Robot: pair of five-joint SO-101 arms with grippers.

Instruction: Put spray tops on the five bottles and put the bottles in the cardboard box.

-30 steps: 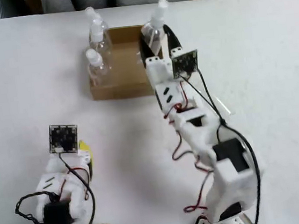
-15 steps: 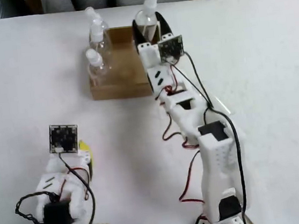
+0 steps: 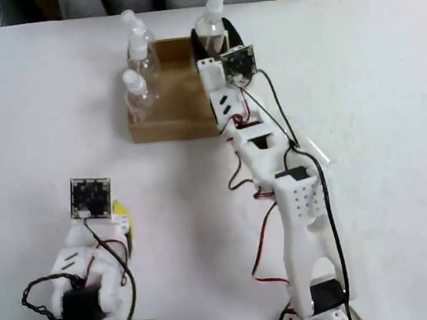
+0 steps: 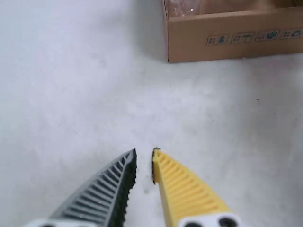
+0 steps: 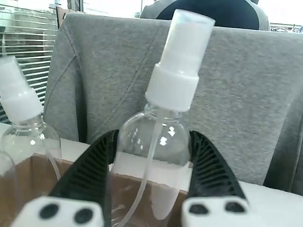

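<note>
Toward the table's (image 3: 388,70) far edge, at the box's (image 3: 174,122) far right corner, the right gripper (image 3: 212,44) has advanced, clamped on a capped bottle (image 3: 213,17); release looks due. The left gripper (image 4: 144,163) rests by the near left corner, pinched together, empty.

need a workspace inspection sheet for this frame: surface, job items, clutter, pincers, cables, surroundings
Surface: plain white table.
Job's things: cardboard box at the far middle. At least three capped bottles stand along its left side. One more capped bottle is held at its far right corner.
Clutter: faint clear scrap beside the right arm, unidentifiable.
Grippers: right pincer shut on the bottle's body. Left pincer shut to a slit, holding nothing, above the table short of the box.
Cables: red and black wires hang loose along the right arm. A black loop sits at the left arm's base.
Surroundings: grey chair back behind the table.
</note>
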